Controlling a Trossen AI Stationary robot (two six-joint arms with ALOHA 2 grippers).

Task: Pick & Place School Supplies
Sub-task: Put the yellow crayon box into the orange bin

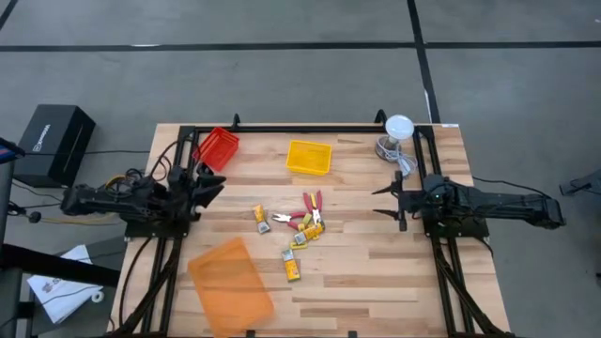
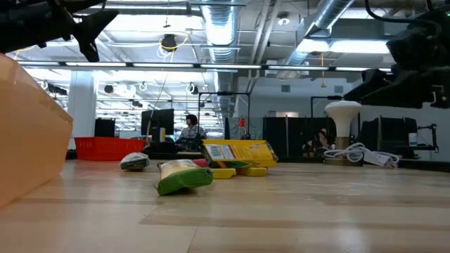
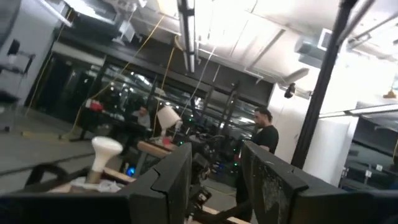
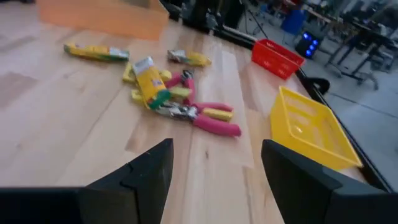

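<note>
Pink-handled pliers (image 1: 314, 206) lengthwise toward yellow tray (image 1: 309, 157)

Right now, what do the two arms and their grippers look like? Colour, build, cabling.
Both arms are dark, nearly black, jointed segments mounted on black frame rails at the table's sides. The left gripper and right gripper each have two flat, angular black fingers. Loose cable bundles show along the left arm near its base. No markings are legible.

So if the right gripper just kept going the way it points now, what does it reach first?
Most likely the pink-handled tool at the near edge of the supplies pile; the open right gripper faces it across bare table. Depth is hard to judge.
</note>
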